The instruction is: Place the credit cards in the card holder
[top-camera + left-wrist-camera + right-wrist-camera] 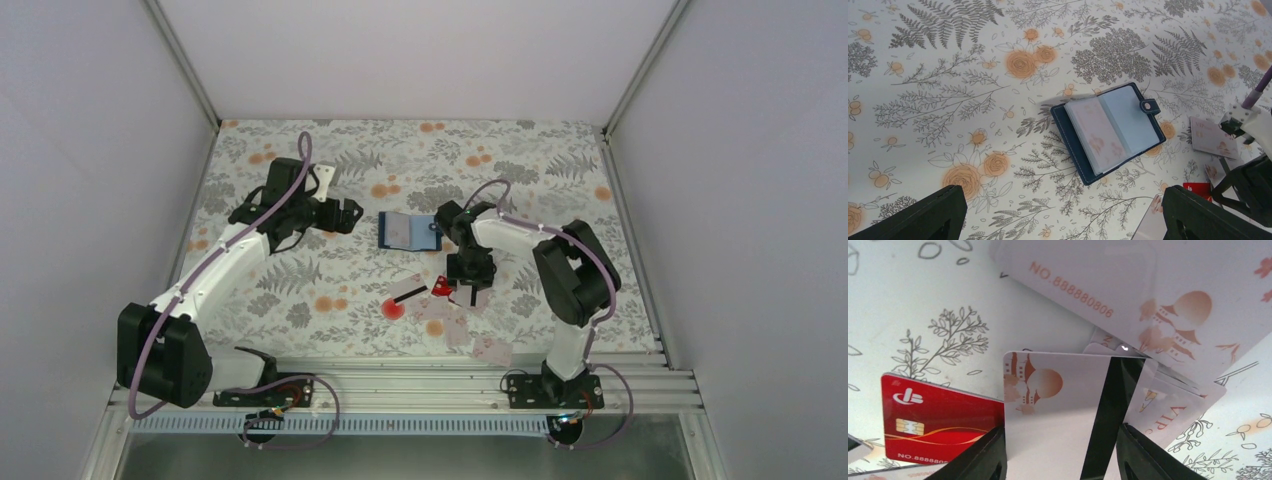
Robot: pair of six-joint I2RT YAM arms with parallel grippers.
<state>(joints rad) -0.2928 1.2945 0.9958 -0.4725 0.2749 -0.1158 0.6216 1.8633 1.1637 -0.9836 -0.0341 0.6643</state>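
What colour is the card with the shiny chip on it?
The chip card is red, with gold swirls and white writing. It shows best in the right wrist view.

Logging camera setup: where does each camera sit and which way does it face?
Top: above, behind the bases, facing down at the table; both arms show.
Left wrist: facing down at the open holder; left gripper's fingertips show.
Right wrist: close above the cards; right gripper flanks a striped card.
Shared: top and left wrist see the holder.

Floral table (300,285) bears card holder (408,230), credit cards (437,327)
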